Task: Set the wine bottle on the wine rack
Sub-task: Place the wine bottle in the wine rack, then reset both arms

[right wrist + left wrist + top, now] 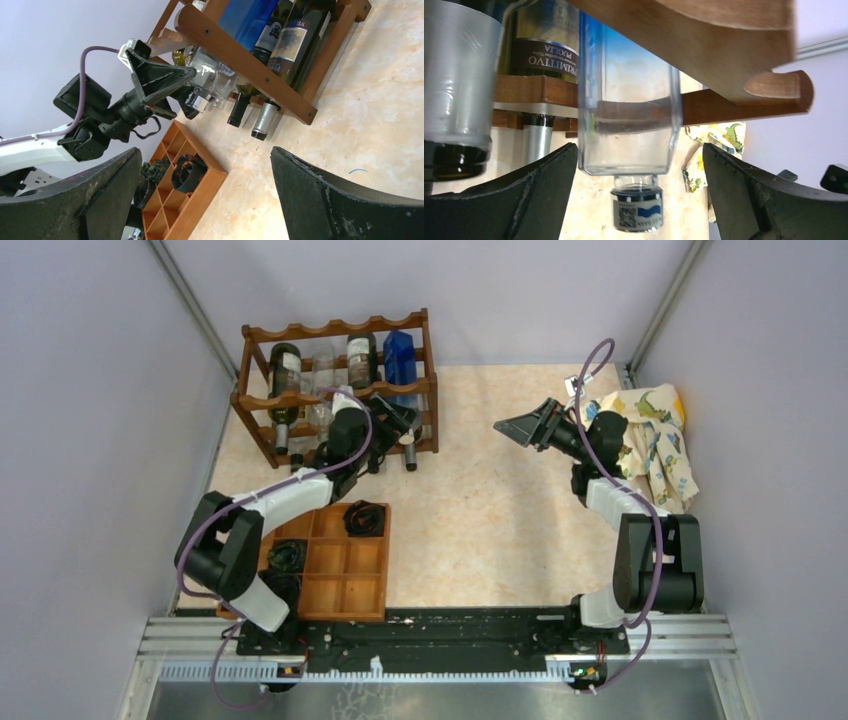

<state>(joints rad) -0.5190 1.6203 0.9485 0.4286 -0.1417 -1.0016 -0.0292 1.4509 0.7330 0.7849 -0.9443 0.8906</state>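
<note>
The dark reddish-brown wine rack [262,398] stands at the back left and holds several bottles. A clear square bottle [629,100] with a blue-and-white cap [637,209] lies on the rack's upper tier at the right end, neck toward me. It also shows in the right wrist view [214,80]. My left gripper [398,420] is open at that neck. In the left wrist view the fingers [531,195] stand wide on either side of the bottle [639,150] without touching it. My right gripper [512,427] is open and empty, raised over the table to the right of the rack.
Two dark wine bottles [286,368] and the square bottle [400,358] lie on the rack's upper tier. A flat wooden compartment tray [345,585] with dark rolled items sits at the front left. A dinosaur-print cloth [660,435] lies at the right wall.
</note>
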